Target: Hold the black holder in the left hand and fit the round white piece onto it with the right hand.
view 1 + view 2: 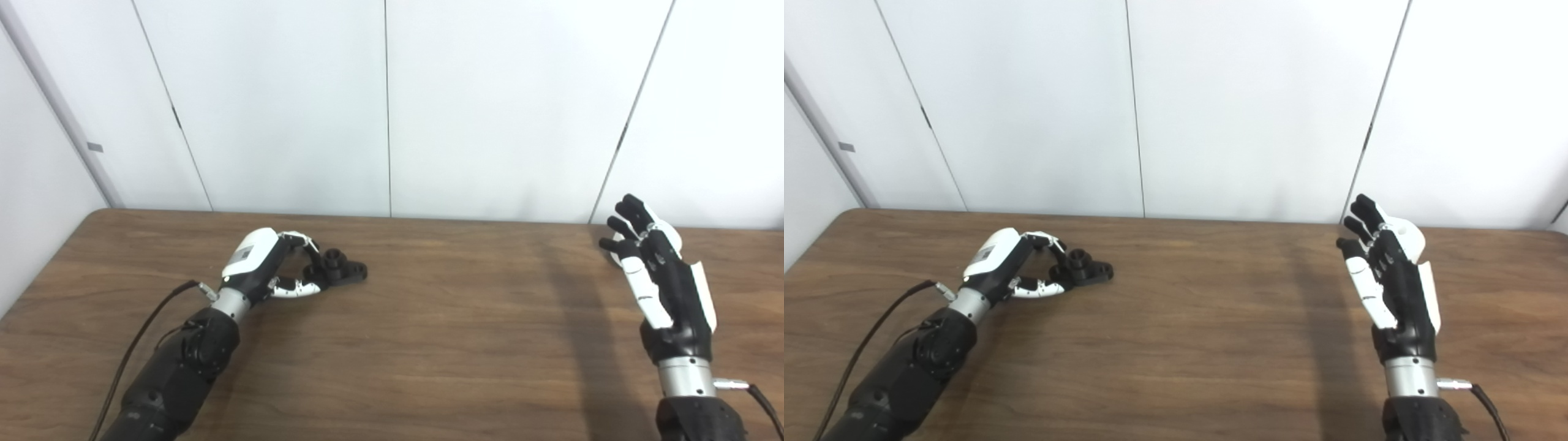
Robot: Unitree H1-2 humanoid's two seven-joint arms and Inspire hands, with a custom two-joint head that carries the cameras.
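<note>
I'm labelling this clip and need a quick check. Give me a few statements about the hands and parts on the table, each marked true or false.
1. The left hand is at the black holder, which lies on the table. True.
2. The right hand is closed in a fist. False: its fingers are spread and upright.
3. The round white piece already sits on the holder. False: it is far off, behind the right hand.
4. The holder lies left of the table's middle. True.

Both arms are matte black with a silver metal wrist ring. The left hand (269,269) has a white back cover bearing a small grey label, and black-and-white fingers. The right hand (664,282) is black with white panels. A black cable leaves each wrist.
</note>
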